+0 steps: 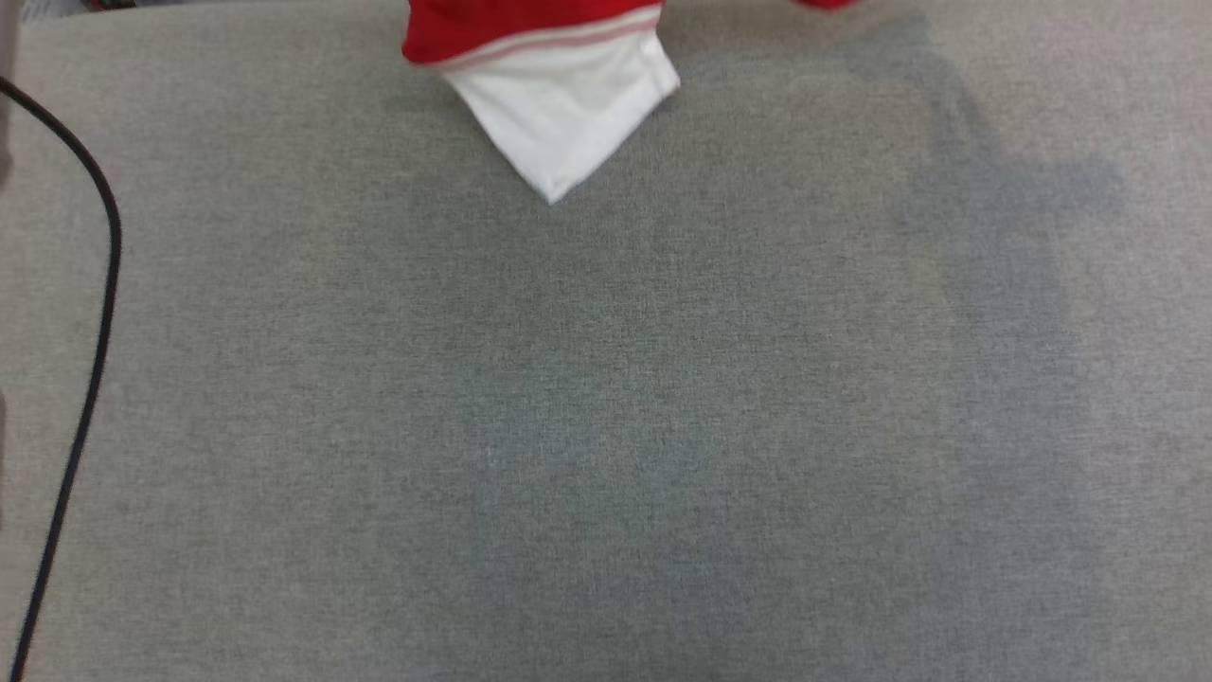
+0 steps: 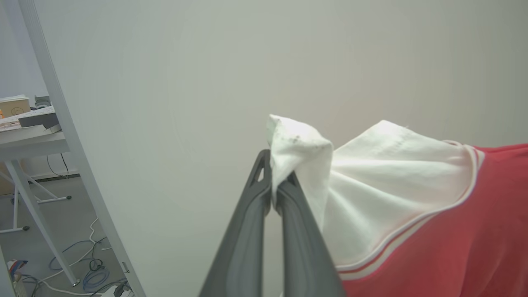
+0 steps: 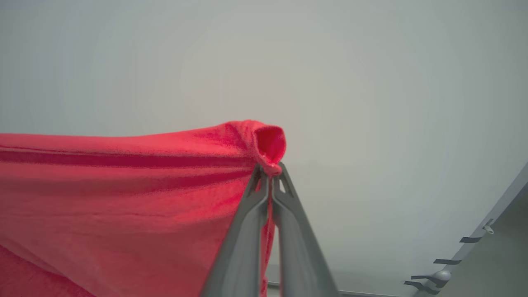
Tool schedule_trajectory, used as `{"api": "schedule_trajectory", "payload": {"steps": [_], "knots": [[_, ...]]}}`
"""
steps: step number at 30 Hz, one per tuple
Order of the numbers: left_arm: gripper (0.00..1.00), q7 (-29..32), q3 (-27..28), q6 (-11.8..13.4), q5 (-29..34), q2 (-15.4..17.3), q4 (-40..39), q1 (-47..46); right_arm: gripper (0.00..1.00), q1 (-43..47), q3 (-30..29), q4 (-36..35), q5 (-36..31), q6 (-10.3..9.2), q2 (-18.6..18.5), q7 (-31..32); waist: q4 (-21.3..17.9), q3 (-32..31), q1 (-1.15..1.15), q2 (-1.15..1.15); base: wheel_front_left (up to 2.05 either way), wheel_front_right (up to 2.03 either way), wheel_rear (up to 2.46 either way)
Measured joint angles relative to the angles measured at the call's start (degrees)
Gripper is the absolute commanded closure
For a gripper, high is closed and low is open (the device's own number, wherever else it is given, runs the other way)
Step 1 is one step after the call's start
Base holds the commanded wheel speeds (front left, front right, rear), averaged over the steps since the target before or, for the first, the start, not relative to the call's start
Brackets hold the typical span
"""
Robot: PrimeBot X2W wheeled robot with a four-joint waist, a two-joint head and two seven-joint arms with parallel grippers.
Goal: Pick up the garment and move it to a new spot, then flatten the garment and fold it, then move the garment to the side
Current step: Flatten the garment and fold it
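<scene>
The garment (image 1: 530,57), red with a white sleeve and striped trim, hangs in at the top edge of the head view, its white sleeve tip pointing down over the grey table. In the left wrist view my left gripper (image 2: 275,181) is shut on a bunch of the garment's white sleeve (image 2: 383,181), with red cloth spreading to the right. In the right wrist view my right gripper (image 3: 270,173) is shut on a rolled red edge of the garment (image 3: 123,194), which stretches taut to the left.
The grey cloth-covered table (image 1: 606,398) spreads below the garment. A black cable (image 1: 95,284) curves down its left side. The left wrist view has a pale wall, a white post (image 2: 70,140) and cables on the floor (image 2: 90,268).
</scene>
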Motion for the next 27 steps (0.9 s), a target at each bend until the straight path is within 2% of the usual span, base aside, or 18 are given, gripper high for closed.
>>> {"api": "schedule_trajectory", "payload": {"steps": [6,10,17,23,27], "knots": [[1.0,-2.48,0.66,0.25,1.81,0.3,5.54,-10.03,1.0,-9.67,-2.86,4.28,-3.9,0.03,2.14,-4.47,-0.74,5.13,0.0,0.0,0.0,0.0,0.0],[1.0,-3.78,1.0,0.3,1.76,-0.15,8.96,-12.8,1.0,-12.8,-3.42,7.13,-5.72,0.03,3.78,-7.24,-0.93,8.58,0.0,0.0,0.0,0.0,0.0],[1.0,-6.24,1.35,0.09,0.66,-2.1,15.03,-12.85,1.0,-13.27,-2.15,11.37,-6.62,0.03,6.43,-9.54,-0.87,13.41,0.0,0.0,0.0,0.0,0.0],[1.0,-7.93,1.76,-2.03,-1.86,-4.42,19.44,-10.61,1.0,-12.61,0.51,13.17,-4.67,-0.01,7.14,-10.0,-0.15,15.58,0.0,0.0,0.0,0.0,0.0],[1.0,-9.76,2.13,-3.79,-3.37,-5.55,21.76,-6.6,1.0,-8.79,4.12,12.63,-2.04,-0.01,7.42,-10.46,0.56,15.4,0.0,0.0,0.0,0.0,0.0]]}}
